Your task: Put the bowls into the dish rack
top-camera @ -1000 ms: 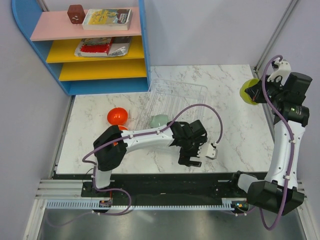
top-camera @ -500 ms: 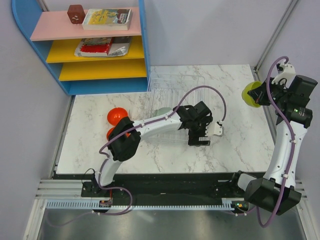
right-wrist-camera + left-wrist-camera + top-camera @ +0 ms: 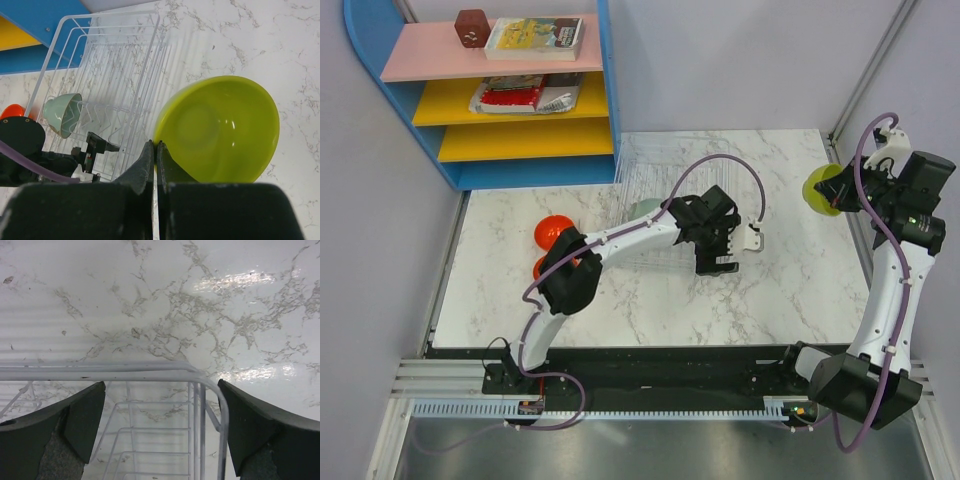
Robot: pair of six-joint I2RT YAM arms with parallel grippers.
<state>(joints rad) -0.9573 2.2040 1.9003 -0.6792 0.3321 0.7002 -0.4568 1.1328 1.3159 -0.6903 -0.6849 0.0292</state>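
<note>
Pinching the rim of the lime-green bowl (image 3: 220, 130), my right gripper (image 3: 155, 147) holds it well right of the dish rack (image 3: 107, 15). My left gripper (image 3: 160, 390) hangs wide open and empty over the rack's corner, its arm crossing the rack. A mint bowl (image 3: 62, 114) stands inside; orange bowls (image 3: 555, 232) lie left.

The left gripper (image 3: 714, 262) has swung out from near the table's front edge and now hangs, jaws wide, over a corner of the dish rack (image 3: 150, 374).
</note>
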